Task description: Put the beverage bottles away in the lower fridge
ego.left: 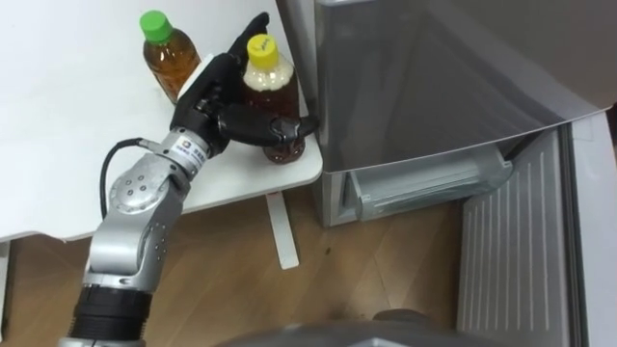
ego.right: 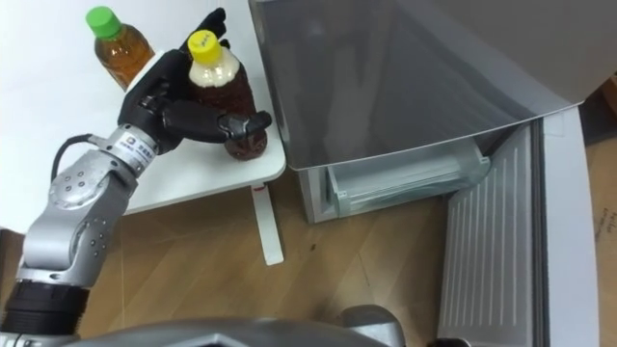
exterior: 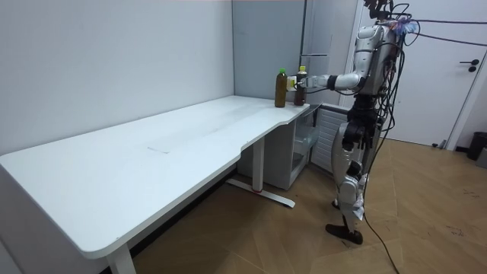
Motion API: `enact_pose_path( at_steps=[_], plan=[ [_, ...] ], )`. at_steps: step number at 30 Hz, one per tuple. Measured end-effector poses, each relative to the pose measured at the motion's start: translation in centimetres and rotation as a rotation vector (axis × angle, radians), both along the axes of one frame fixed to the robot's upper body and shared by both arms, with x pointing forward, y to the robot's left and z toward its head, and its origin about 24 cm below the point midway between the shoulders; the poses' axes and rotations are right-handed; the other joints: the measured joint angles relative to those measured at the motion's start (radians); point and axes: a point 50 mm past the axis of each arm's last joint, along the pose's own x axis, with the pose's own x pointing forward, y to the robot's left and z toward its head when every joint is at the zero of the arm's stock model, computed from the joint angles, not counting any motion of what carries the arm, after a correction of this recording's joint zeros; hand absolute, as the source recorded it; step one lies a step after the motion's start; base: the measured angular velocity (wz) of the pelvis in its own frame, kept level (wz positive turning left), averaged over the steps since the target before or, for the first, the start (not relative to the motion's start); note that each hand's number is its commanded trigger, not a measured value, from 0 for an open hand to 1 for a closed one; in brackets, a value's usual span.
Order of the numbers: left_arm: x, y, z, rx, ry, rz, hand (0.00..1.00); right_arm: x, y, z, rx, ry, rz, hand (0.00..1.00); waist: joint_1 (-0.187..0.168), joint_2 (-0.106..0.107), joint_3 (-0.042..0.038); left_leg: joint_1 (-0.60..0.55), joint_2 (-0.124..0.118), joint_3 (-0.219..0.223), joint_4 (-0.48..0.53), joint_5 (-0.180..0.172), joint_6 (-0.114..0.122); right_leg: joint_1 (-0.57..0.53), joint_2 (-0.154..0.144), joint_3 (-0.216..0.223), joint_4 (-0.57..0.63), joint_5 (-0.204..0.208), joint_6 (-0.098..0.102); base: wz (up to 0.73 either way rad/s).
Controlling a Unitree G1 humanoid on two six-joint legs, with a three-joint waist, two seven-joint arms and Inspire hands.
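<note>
I see a long white table (exterior: 152, 160) against the grey wall (exterior: 91, 68), its top bare along most of its length. White table leg (ego.left: 282, 231) stands on the wood plank floor (exterior: 426, 221). At the room view's right: white door (exterior: 449, 76), dark bin (exterior: 478, 144) just beside it.
</note>
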Motion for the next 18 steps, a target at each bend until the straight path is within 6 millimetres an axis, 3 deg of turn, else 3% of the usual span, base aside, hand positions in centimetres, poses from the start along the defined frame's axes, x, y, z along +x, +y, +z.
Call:
enact_pose_path(
  at_steps=[10,14,18],
  plan=[
    [-0.01,-0.32,0.00,0.000,0.000,-0.032,1.00,0.23,0.01,0.02,0.000,-0.005,0.001,0.00,0.000,0.001,-0.0022,-0.004,0.000,0.000,0.001,0.000,0.000,-0.002,0.000,-0.003,-0.001,0.000,0.000,0.00],
    [-0.02,-0.34,-0.06,0.008,0.006,-0.037,1.00,0.30,0.00,0.02,0.000,-0.007,0.001,0.00,0.002,0.002,-0.0092,-0.010,0.000,-0.001,0.001,0.000,0.000,-0.008,0.000,-0.003,0.000,0.000,0.000,0.00],
    [-0.04,-0.35,-0.11,0.008,0.013,-0.040,1.00,0.30,0.02,0.03,0.009,-0.006,0.001,0.00,0.002,0.003,-0.0100,-0.012,0.001,-0.001,0.001,0.000,0.000,-0.013,0.000,-0.002,0.004,0.001,-0.002,0.00]
  ],
)
